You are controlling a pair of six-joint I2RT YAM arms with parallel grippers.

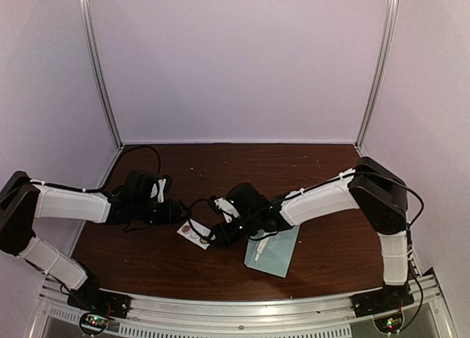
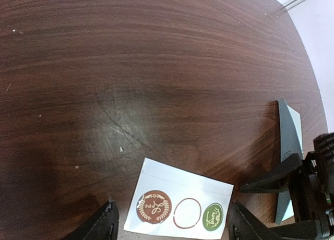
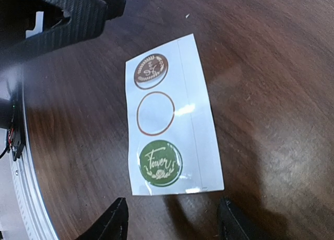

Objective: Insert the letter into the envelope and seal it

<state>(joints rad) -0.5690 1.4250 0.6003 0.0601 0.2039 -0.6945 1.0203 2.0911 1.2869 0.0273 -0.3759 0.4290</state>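
Nearest the bases, just to the right of the right gripper (image 3: pixel 172 202) and partly under its forearm: the envelope (image 1: pixel 275 253), pale teal paper, rectangular, lying flat on the table (image 1: pixel 323 184). Crossed near its left edge by a thin white sliver (image 1: pixel 260 251) (too small to name). No loose letter anywhere in view, so probably tucked inside already. Cannot confirm that, nor whether the flap is folded down.

Next out, the right gripper itself: fingers apart, gripping nothing. Directly ahead of its fingertips, the sticker strip (image 3: pixel 169 120): glossy white backing, a flat rectangle catching glare, with three round spots in a row. First a brown seal (image 3: pixel 151 72) with a leafy wreath, then a bare ring outline (image 3: pixel 154 112) in the middle, then a green seal (image 3: pixel 160 163) with script lettering. Judging by that bare ring, one seal likely peeled off already. Not to be made out on the envelope from here.

Opposite, the left gripper (image 2: pixel 172 203): fingers likewise spread wide, holding nothing, with the same strip lying between them. Matte black fingers on both.

As a judgement, then: letter step probably done, sealing unfinished or at least unproven. Left to do: get a round seal across the flap's point and press it down.

Farther off, only dark wood grain, polished, lightly scratched, dotted with pale specks. Beyond that, plain white walls (image 1: pixel 235 59) and metal corner rails (image 1: pixel 99 66).
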